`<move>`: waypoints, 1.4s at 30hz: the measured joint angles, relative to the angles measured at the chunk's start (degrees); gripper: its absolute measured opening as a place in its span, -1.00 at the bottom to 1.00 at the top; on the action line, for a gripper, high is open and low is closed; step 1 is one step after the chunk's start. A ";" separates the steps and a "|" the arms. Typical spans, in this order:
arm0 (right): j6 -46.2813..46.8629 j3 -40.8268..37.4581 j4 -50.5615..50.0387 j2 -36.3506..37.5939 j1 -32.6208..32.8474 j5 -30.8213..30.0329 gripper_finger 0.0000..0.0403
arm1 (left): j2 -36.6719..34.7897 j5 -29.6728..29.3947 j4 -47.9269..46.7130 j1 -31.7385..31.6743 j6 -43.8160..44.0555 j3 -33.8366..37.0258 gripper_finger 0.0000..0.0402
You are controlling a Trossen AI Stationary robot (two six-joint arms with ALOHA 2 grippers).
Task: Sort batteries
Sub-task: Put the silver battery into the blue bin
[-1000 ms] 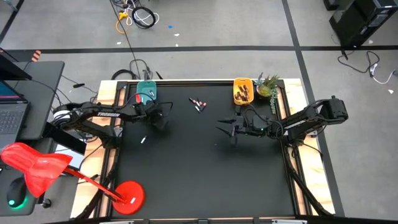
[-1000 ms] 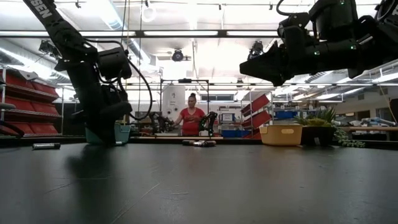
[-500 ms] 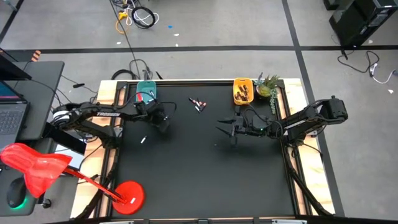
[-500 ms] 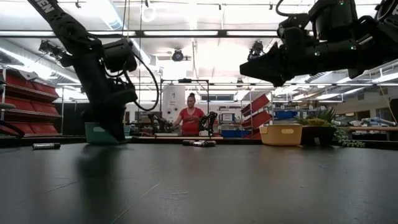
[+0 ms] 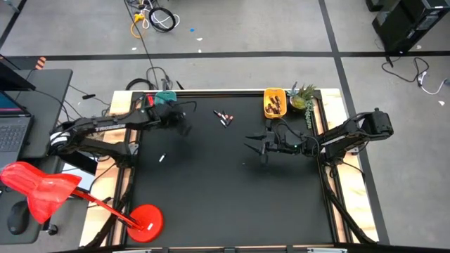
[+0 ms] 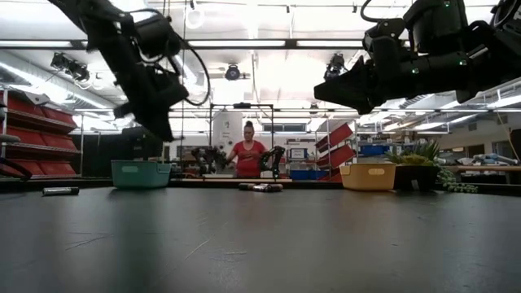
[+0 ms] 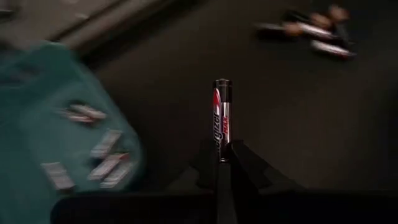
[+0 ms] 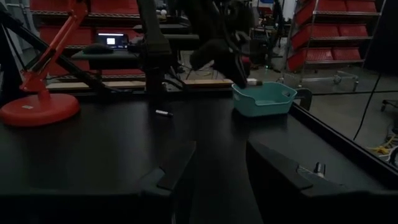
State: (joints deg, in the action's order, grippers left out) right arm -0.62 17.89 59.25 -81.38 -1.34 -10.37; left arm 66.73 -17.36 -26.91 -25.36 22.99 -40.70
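My left gripper (image 7: 222,154) is shut on one dark battery with a red and silver label (image 7: 222,115). It hangs above the table beside the teal tray (image 7: 56,143), which holds several pale batteries. In the low view the gripper (image 6: 165,130) is higher than the tray (image 6: 141,173). A few batteries (image 5: 223,117) lie together on the black table further right, and one (image 5: 162,158) lies alone nearer the front. My right gripper (image 5: 253,145) waits open and level near the table's middle, below the yellow tray (image 5: 274,102). My left gripper pinches the battery's lower end (image 7: 222,157) between its two fingertips. The battery runs on along the fingers and sticks out past them. The fingers slant down from the table's left side. The battery is lifted clear of the table.
A small potted plant (image 5: 302,97) stands by the yellow tray at the far right corner. A red desk lamp (image 5: 42,193) stands on the table's near left corner. In the low view a person (image 6: 248,155) is far behind the table.
My left gripper has risen from table height to above the teal tray's rim, staying shut on the battery, and has tipped toward level. The battery has gone up with it, clear of the table.
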 joint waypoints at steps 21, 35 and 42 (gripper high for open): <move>0.17 0.00 0.24 0.00 0.13 0.00 -0.26 | -3.01 -12.59 -15.87 -9.14 2.50 -1.15 -0.91; -0.44 0.00 0.24 0.00 0.13 0.02 -0.26 | 1.05 -9.94 -10.91 -16.71 -1.18 -1.17 -0.54; -0.44 0.00 0.21 0.00 0.15 0.00 -0.26 | 2.37 -6.24 -8.73 -16.52 -4.69 -1.18 -0.22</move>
State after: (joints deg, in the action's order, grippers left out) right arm -1.06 17.89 59.45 -81.38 -1.19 -10.37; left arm 69.09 -23.60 -35.65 -41.88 18.30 -41.88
